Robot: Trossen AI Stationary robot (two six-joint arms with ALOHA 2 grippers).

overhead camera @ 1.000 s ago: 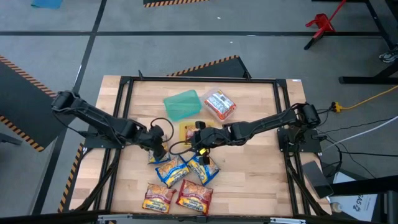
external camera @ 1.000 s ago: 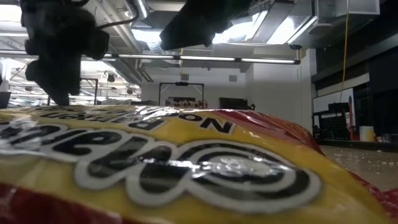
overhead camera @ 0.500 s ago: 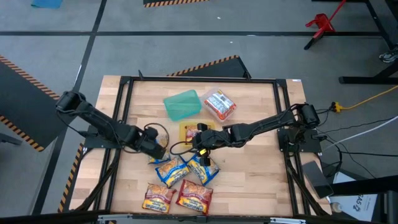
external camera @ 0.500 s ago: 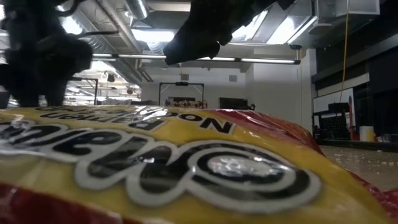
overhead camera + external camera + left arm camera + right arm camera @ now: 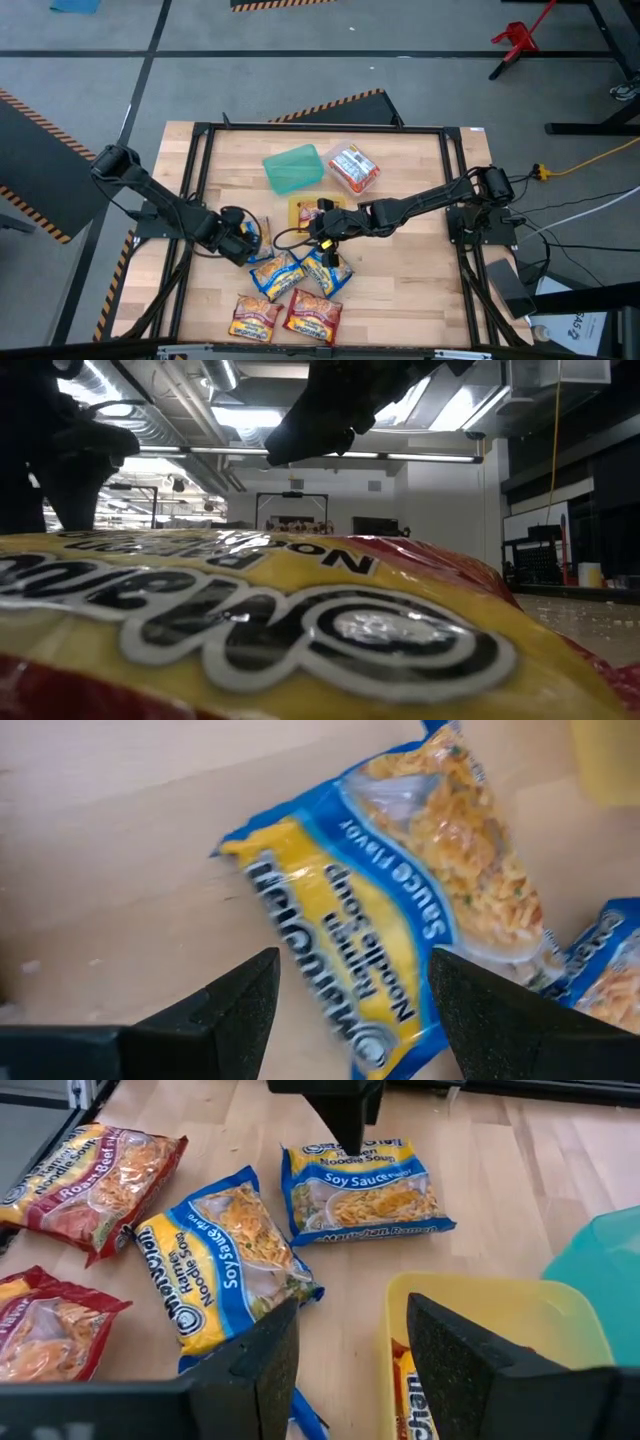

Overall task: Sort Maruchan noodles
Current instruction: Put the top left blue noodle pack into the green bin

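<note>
While the left gripper (image 5: 350, 1020) hung low over the wooden table (image 5: 400, 270), its two fingers (image 5: 240, 1010) stood a little over halfway open, and nothing was held between them. Directly below it lay one blue-and-yellow soy sauce packet (image 5: 400, 910), flat on the wood.

Counted from above, three blue-and-yellow packets lay loose. These were the one at the left gripper, a second (image 5: 277, 275) near the middle of the table and a third (image 5: 326, 270) just beside the second. Two red-and-yellow packets lay at the front edge of the table, one (image 5: 254, 318) to the left and the other (image 5: 314, 315) touching it on the right.

Three shallow containers stood farther back:
- One teal container (image 5: 293, 168).
- One clear container (image 5: 353, 168) just right of the teal one, holding red-and-white noodles whose number I could not tell.
- One yellow container (image 5: 500, 1320) nearer the middle, with one orange packet (image 5: 408, 1380) showing inside it.

The right gripper (image 5: 322, 228) reached in over the yellow container's near side. Its fingers (image 5: 250, 1370) were parted about halfway. The container's wall showed in the gap, and they had no grip on anything that I could see. The low view was almost filled by one yellow-and-red packet (image 5: 320, 640) lying close to the lens, with both arms dark above it.
</note>
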